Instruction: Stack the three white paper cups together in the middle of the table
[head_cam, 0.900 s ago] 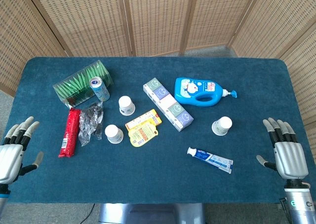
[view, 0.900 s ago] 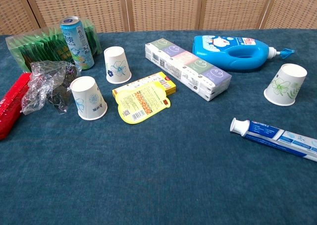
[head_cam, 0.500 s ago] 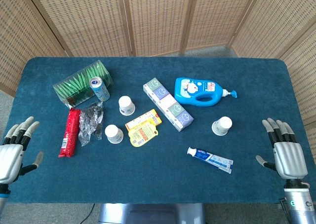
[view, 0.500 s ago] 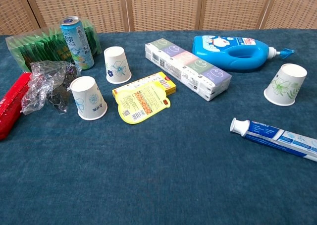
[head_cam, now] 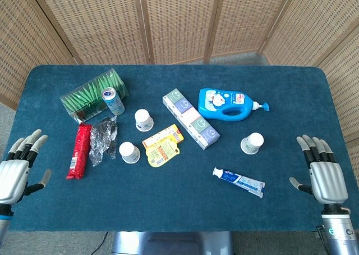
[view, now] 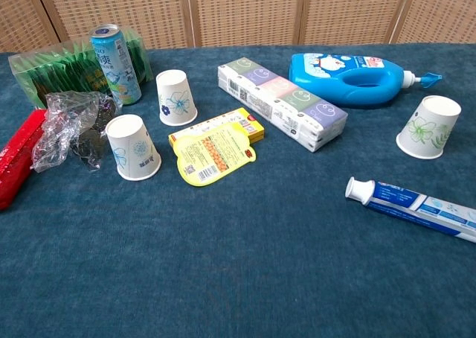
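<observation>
Comparing with the earlier frames, only the left hand (head_cam: pixel 14 173) has crept slightly inward; the right hand (head_cam: pixel 322 173) waits, fingers spread and empty on both. All three paper cups (view: pixel 177 97) (view: pixel 133 147) (view: pixel 425 127) stand unstacked around the tissue pack (view: pixel 281 103).

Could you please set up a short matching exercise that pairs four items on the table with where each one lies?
Things:
1. blue detergent bottle
2. toothpaste tube
3. red packet
4. drink can

Places:
A. against the green packet box
B. nearest the front edge, right of centre
C. on its side, behind the right-hand paper cup
D. left of the crumpled clear wrapper

Pairs: 1-C, 2-B, 3-D, 4-A
</observation>
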